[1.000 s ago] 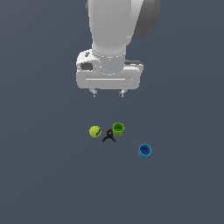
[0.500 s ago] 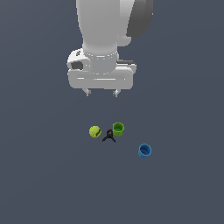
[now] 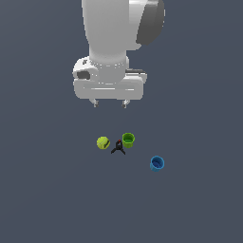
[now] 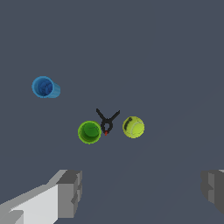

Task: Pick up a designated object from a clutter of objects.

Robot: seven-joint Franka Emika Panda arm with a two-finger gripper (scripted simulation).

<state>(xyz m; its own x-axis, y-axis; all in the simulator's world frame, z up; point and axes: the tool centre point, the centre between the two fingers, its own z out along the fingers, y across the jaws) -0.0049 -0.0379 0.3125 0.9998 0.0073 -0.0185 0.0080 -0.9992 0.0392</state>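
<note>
The designated object, a small bright green cup, stands upright on the dark grey floor in a small clutter of objects. A black clamp with a red spot lies right beside it, and a yellow-green ball sits on the clamp's other side. My gripper hangs high above this group, open and holding nothing. Its two short fingertips are spread wide apart.
A blue cup stands apart from the group, toward the exterior view's right and nearer the camera. The floor is a flat dark grey surface with no edges in view.
The arm has shifted slightly toward the exterior view's left, staying high above the objects. The gripper stays open. None of the objects has moved.
</note>
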